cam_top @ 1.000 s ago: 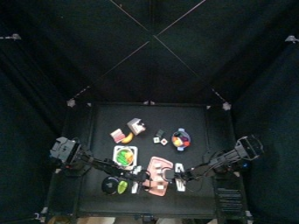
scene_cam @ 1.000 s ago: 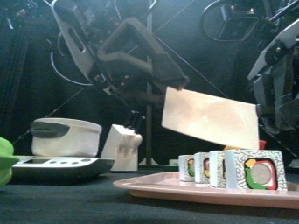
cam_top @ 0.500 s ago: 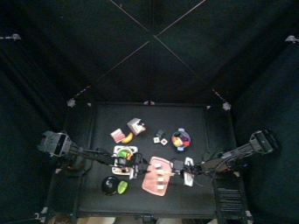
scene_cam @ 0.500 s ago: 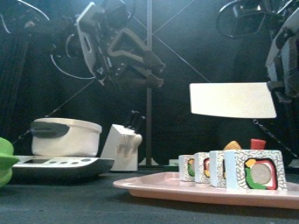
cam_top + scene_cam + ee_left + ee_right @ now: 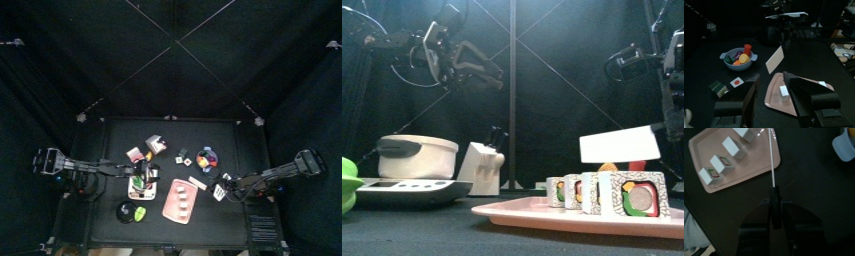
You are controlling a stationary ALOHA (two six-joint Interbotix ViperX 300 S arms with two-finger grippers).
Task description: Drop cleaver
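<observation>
The cleaver [image 5: 620, 146] has a broad white blade. My right gripper [image 5: 774, 208] is shut on its dark handle and holds it in the air, low, just off the back right corner of the pink tray [image 5: 529, 212]. The right wrist view shows the blade edge-on as a thin line [image 5: 773, 163] beside the tray [image 5: 764, 165]. In the top view the cleaver [image 5: 197, 184] is just right of the tray [image 5: 178, 203], with my right gripper [image 5: 225, 188] to the right of it. My left gripper [image 5: 777, 107] is open and empty, high at the left [image 5: 465, 65]. It faces the cleaver [image 5: 774, 58].
Several white blocks [image 5: 609, 192] stand on the pink tray. A white pot [image 5: 416, 155] on a scale [image 5: 402, 192] and a green thing [image 5: 349, 180] are at the front left. A bowl of toy fruit [image 5: 737, 57] sits behind the tray.
My right gripper has carried the cleaver to the right and back, close to the tray. My left arm has drawn back to the left and higher, away from the cleaver.
</observation>
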